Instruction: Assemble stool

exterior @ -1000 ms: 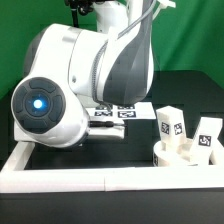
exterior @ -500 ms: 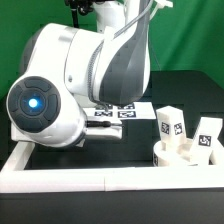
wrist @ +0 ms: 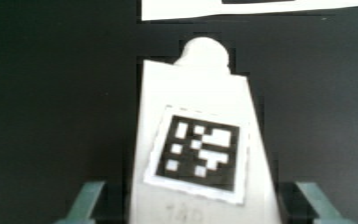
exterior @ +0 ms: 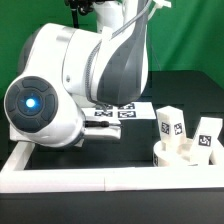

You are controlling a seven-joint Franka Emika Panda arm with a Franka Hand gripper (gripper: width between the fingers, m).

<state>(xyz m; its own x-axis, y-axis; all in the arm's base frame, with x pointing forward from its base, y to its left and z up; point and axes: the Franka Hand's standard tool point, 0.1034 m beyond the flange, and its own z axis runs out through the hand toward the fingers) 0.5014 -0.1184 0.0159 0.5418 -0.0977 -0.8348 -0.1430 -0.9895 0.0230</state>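
Observation:
In the wrist view a white leg block [wrist: 202, 100] with a square black-and-white tag lies lengthwise on the black table, its rounded peg pointing away. My gripper [wrist: 202, 205] straddles its near end, one finger on each side, not yet shut on it; a thin dark line shows beside each finger. In the exterior view the arm hides the gripper and this leg. The white round seat [exterior: 184, 157] sits at the exterior view's right, with two tagged leg blocks [exterior: 170, 125] [exterior: 207, 136] standing upright on it.
The marker board [exterior: 116, 111] lies flat behind the arm, and its edge [wrist: 247, 8] shows just beyond the leg's peg. A long white border wall [exterior: 80, 172] runs along the table's front. The arm's bulky joint [exterior: 45, 100] fills the exterior view's left.
The arm's big round joint has drifted a little toward the exterior view's left. The seat and its two upright legs have not moved.

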